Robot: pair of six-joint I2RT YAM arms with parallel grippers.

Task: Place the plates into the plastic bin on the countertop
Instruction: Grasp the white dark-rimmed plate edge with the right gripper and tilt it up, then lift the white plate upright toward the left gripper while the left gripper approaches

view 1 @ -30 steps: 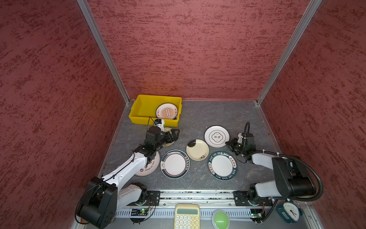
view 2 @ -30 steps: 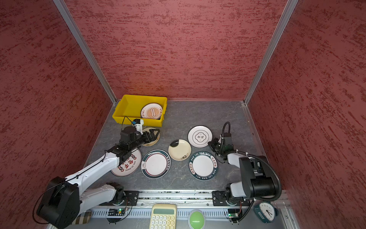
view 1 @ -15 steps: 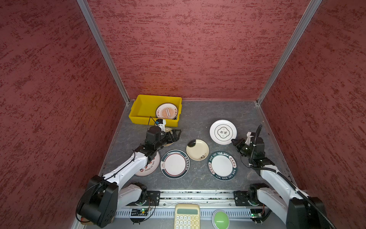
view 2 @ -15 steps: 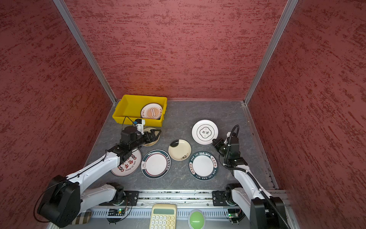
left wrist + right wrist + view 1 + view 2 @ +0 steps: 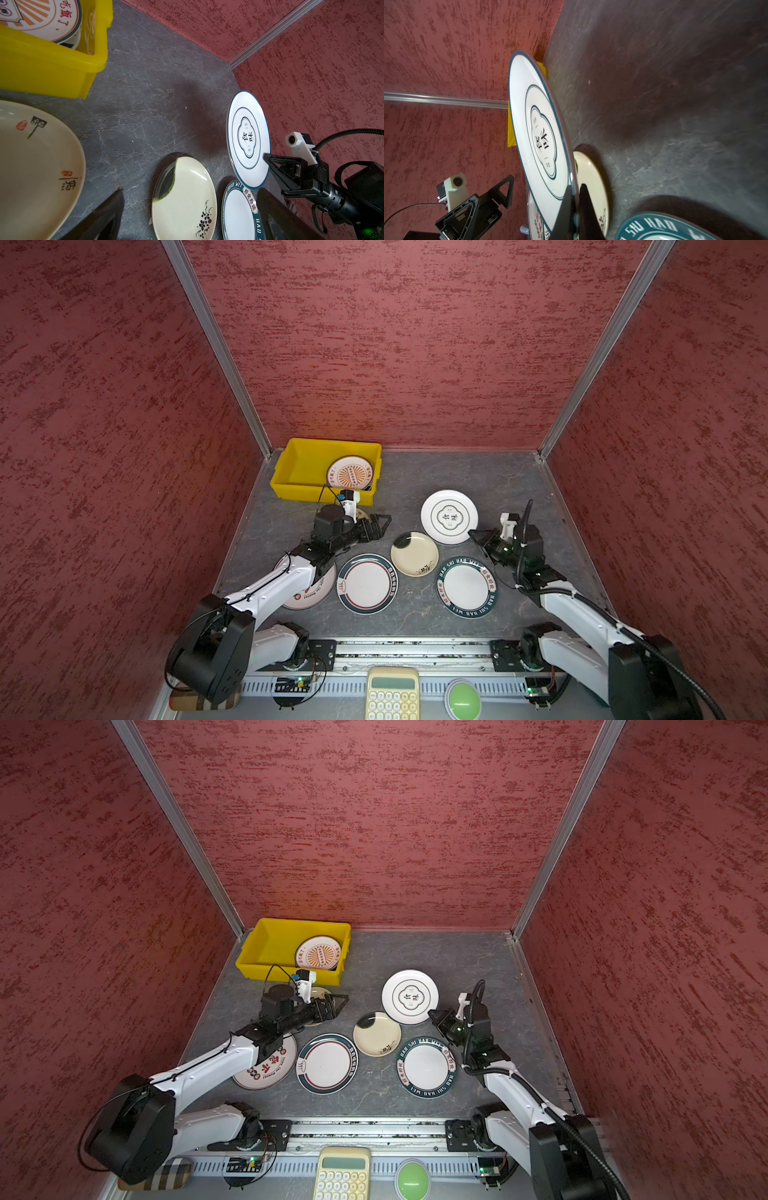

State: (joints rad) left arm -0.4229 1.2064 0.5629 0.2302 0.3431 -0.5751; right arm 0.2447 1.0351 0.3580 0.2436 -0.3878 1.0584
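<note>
Right gripper (image 5: 474, 533) is pinching the white plate (image 5: 449, 516) by its rim.
Left gripper (image 5: 380, 526) is hanging wide open near the bin (image 5: 299, 489); bare countertop (image 5: 407, 477) is lying between bin and plate.

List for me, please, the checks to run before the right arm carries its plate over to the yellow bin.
Right tool shut on the clover-emblem plate at its rim: ok.
Plate raised off the countertop: ok.
Bare floor in the yellow bin beside the sunburst plate: ok.
Left tool open and empty: ok.
Route to the bin free: cannot tell; the left tool hovers between.
Grip secure for travel: cannot tell; only the rim edge is pinched.
</note>
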